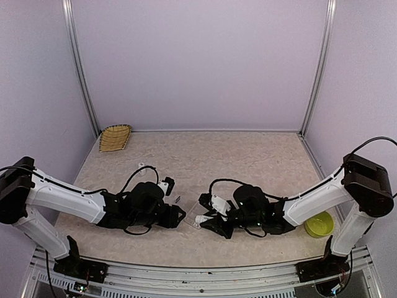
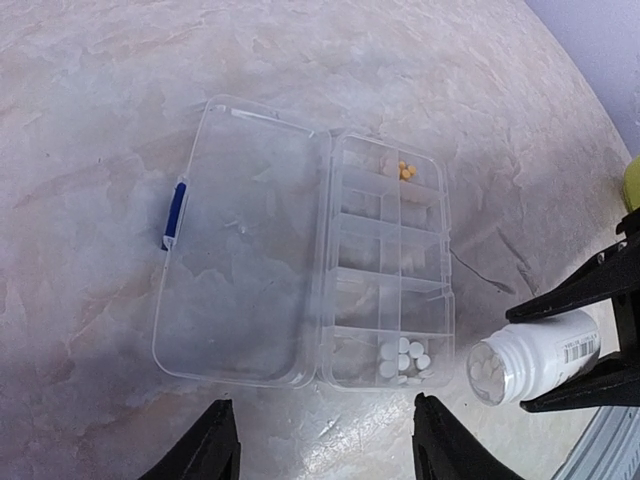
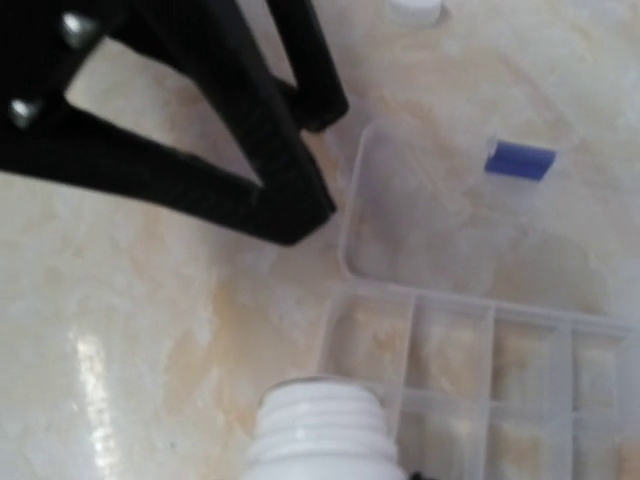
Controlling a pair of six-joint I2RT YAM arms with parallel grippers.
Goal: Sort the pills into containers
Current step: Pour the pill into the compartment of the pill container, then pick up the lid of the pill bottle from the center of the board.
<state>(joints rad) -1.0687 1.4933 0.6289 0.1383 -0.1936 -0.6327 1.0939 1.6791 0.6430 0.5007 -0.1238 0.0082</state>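
Note:
The clear organizer box (image 2: 240, 250) lies open on the table, its lid flat to the left and its containers (image 2: 392, 270) to the right. Orange-yellow pills (image 2: 406, 171) sit in a far cell and white pills (image 2: 404, 357) in the near right cell. My left gripper (image 2: 325, 445) hovers open just in front of the box, with nothing between its fingers. My right gripper (image 2: 520, 360) is shut on a white bottle (image 2: 535, 355), which lies tipped with its open mouth toward the near right cell. In the right wrist view the bottle neck (image 3: 320, 425) is beside the cells (image 3: 455, 345).
A yellow-green bowl (image 1: 319, 224) stands at the right near the right arm. A woven basket (image 1: 116, 136) lies at the back left corner. A small white cap (image 3: 415, 10) rests beyond the box. The left gripper's black fingers (image 3: 200, 120) hang close to the lid.

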